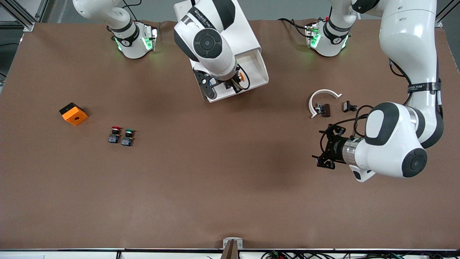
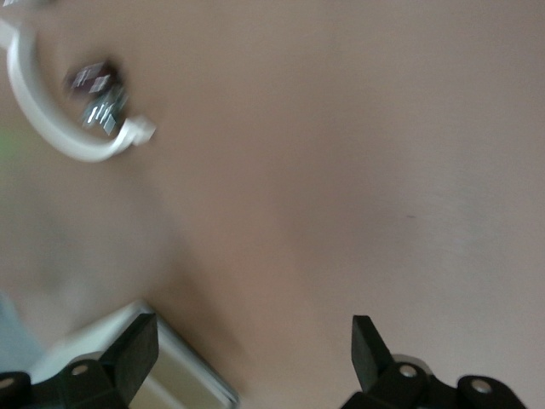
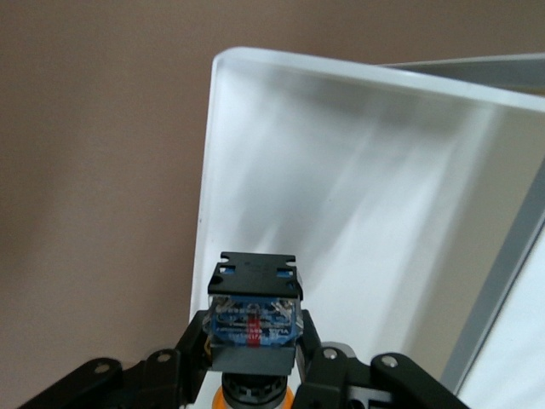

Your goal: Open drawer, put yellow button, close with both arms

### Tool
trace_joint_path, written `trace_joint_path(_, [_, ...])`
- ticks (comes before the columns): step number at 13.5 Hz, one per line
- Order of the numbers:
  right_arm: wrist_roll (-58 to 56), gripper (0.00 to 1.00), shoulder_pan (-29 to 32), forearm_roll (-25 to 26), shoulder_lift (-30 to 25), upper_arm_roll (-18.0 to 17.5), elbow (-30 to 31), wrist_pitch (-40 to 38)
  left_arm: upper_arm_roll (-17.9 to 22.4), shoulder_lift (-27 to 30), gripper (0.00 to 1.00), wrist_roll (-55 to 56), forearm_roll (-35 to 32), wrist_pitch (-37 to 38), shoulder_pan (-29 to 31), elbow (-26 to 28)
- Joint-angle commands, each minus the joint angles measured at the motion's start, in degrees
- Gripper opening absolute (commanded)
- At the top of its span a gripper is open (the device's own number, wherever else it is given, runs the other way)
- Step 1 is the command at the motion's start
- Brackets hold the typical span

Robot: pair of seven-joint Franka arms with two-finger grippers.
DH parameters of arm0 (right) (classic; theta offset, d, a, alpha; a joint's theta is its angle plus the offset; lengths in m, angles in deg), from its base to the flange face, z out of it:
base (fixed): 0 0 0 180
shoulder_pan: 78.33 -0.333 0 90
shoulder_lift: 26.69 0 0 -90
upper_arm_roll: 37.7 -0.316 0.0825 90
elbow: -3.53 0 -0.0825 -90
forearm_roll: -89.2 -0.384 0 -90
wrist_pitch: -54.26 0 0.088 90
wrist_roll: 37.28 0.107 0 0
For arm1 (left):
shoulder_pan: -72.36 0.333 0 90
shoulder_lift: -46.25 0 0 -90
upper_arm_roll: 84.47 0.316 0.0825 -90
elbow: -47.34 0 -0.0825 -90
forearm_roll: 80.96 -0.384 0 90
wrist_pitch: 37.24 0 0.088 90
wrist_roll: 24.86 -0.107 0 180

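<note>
- near the front camera, bare brown table [image 1: 230, 187]; nothing of the task lies here.
- at about four o'clock of the table's centre, the left gripper [image 1: 325, 147] hangs over open table with its fingers [image 2: 128, 354] spread wide and nothing between them. this arm is moving, probably kept free for the two-arm closing of the drawer.
- just above it in the front view, a white curved clip [image 1: 321, 99] lies flat with small dark metal parts [image 1: 323, 109] inside its arc, and another dark piece [image 1: 348, 106] sits at the clip's three o'clock. none of them belongs to the task.
- at about nine o'clock of the table's centre, toward the right arm's end, a red-capped button [image 1: 114, 135] and a green-capped button [image 1: 128, 137] stand side by side, just apart. an orange block [image 1: 73, 113] lies at their ten o'clock.
- at twelve o'clock, between the two bases, the white drawer [image 1: 251, 68] stands pulled open.
- over the drawer's tray, the right gripper [image 1: 233, 83] is clamped on the yellow button [image 3: 254, 319], gripping its black and blue body; the cap points down toward the wrist, so only its orange edge shows.
- judged from this, the opening is done and the drop is the step in hand. the button hangs inside the tray's walls, so a release should land it in the drawer.
</note>
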Motion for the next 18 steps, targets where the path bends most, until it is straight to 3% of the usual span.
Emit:
trace_joint_path(1, [0.84, 0.21, -0.96, -1.03, 0.66, 0.53, -0.29, -1.52, -0.59, 3.48, 1.0, -10.85, -4.12, -1.71, -1.36, 1.81])
trace_joint_path(5, [0.75, 0.22, -1.05, -1.03, 0.57, 0.53, 0.59, -4.34, -3.48, 6.64, 1.0, -19.8, -8.86, -3.37, -4.26, 4.78])
trace_joint_path(7, [0.75, 0.24, -1.22, -1.21, 0.74, 0.53, 0.6, -3.99, -5.51, 10.93, 1.0, -22.99, -9.93, -8.8, -4.27, 11.52])
trace_joint_path(11, [0.75, 0.38, -1.75, -1.21, 1.53, 0.53, 0.6, -3.81, -8.06, 21.05, 1.0, -27.73, -10.02, -26.2, -4.44, 30.78])
trace_joint_path(14, [0.75, 0.5, -1.75, -1.3, 1.8, 0.53, 0.33, -3.55, -11.3, 20.98, 1.0, -28.45, -14.83, -27.2, -5.49, 31.6])
trace_joint_path(15, [0.58, 0.59, -1.75, -1.3, 1.8, 0.45, 0.33, -3.63, -12.53, 20.8, 1.0, -28.45, -18.42, -27.2, -6.02, 31.77])
trace_joint_path(18, [0.22, 1.0, -1.75, -1.3, 1.8, 0.44, -0.11, -3.81, -15.09, 19.75, 1.0, -28.45, -22.15, -27.72, -6.64, 32.21])
